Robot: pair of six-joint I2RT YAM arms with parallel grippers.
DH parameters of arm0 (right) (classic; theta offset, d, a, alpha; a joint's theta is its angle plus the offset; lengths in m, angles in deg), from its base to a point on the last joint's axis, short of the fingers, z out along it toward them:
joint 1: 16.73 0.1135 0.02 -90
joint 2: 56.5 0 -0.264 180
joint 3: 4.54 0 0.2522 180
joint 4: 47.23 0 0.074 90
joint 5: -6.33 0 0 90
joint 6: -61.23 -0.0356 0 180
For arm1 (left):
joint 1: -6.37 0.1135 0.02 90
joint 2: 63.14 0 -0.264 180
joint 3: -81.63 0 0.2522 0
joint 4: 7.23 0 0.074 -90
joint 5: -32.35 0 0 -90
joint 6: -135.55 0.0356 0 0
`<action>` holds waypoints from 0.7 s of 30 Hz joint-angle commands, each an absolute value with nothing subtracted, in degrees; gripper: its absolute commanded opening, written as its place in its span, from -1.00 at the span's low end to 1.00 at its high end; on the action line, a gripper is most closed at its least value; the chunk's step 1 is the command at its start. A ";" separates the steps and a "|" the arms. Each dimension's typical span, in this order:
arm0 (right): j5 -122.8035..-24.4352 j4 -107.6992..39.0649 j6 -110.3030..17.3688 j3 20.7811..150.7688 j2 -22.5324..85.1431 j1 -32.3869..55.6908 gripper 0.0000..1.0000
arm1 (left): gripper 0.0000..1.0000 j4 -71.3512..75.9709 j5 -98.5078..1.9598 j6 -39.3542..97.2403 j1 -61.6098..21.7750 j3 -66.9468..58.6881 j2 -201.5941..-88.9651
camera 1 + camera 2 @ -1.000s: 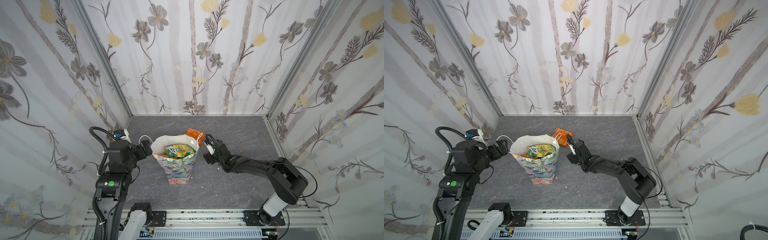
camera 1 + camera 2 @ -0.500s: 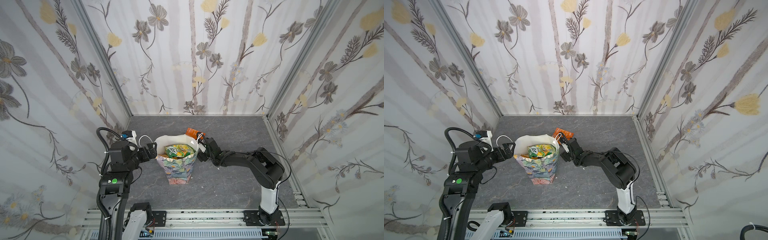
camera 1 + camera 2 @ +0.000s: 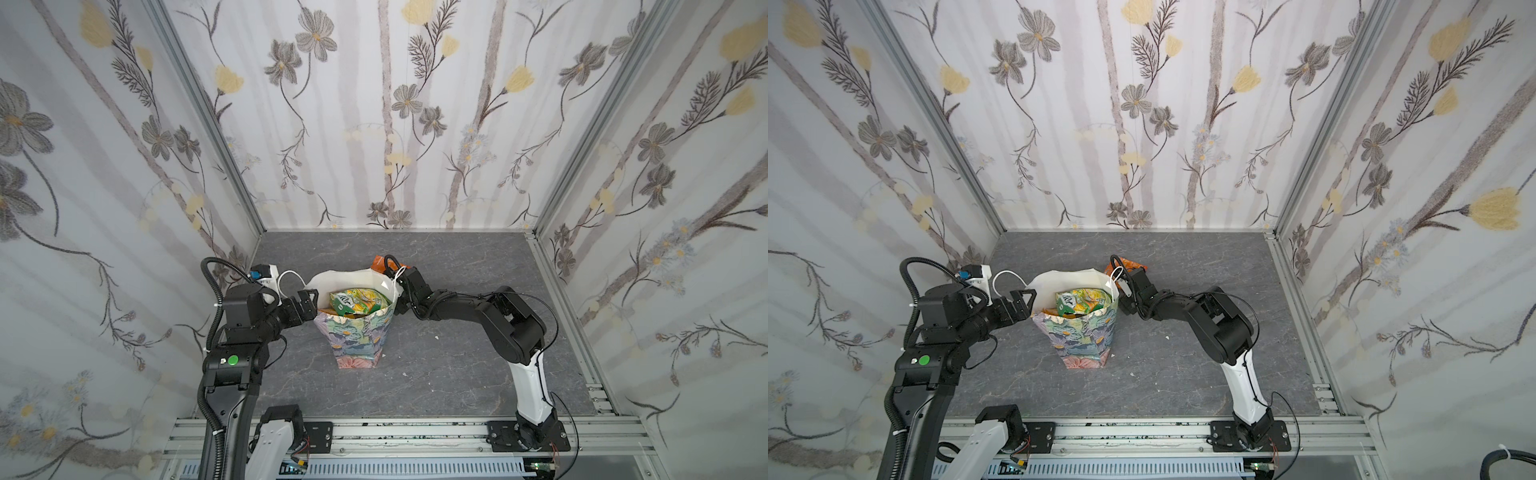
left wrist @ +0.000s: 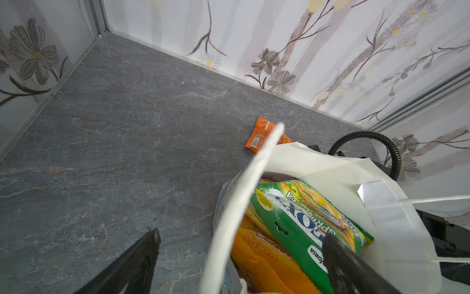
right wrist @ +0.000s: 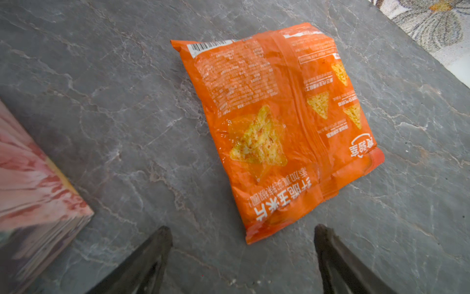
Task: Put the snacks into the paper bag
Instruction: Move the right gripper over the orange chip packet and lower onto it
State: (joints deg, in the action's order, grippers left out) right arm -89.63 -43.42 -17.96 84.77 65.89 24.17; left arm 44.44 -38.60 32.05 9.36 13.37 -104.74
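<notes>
The floral paper bag [image 3: 353, 332] [image 3: 1080, 336] stands upright mid-floor with snacks inside. A green FOX'S packet [image 3: 356, 300] [image 3: 1079, 302] [image 4: 305, 224] lies on top, over an orange-yellow packet [image 4: 264, 259]. One orange packet [image 3: 379, 262] [image 3: 1130, 263] [image 4: 262, 137] [image 5: 279, 122] lies flat on the floor just behind the bag. My left gripper [image 3: 309, 300] [image 3: 1022, 300] [image 4: 241, 234] is open at the bag's left rim, with a blurred white strip of the bag between its fingers. My right gripper [image 3: 392, 272] [image 3: 1124, 279] [image 5: 243, 228] is open and low over the floor, with the orange packet's near corner just ahead of its fingertips.
Floral-papered walls [image 3: 395, 124] close in the grey stone-look floor [image 3: 457, 365] on three sides. Both arm bases sit on the metal rail [image 3: 395, 432] at the front. The bag's white cord handles [image 3: 291, 277] stick out at both sides.
My right gripper has swung left and back, from beside the bag toward the orange packet, with its elbow folding in. My left gripper has moved right up to the bag's rim.
</notes>
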 commanded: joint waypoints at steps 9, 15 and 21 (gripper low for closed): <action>-91.49 -36.32 -13.83 93.07 71.40 23.64 0.66 | 1.00 40.99 -40.60 32.28 9.42 14.26 -103.82; -92.78 -32.80 -13.30 97.74 74.51 23.53 0.45 | 1.00 41.08 -40.35 32.45 9.40 14.06 -103.58; -92.89 -31.63 -14.18 99.00 75.24 23.11 0.21 | 1.00 41.02 -40.72 32.36 9.37 14.13 -103.13</action>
State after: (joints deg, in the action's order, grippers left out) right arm -90.66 -37.48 -14.81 98.87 74.42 23.50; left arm 43.15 -40.08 32.03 9.38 14.16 -103.30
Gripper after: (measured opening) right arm 0.613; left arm 0.994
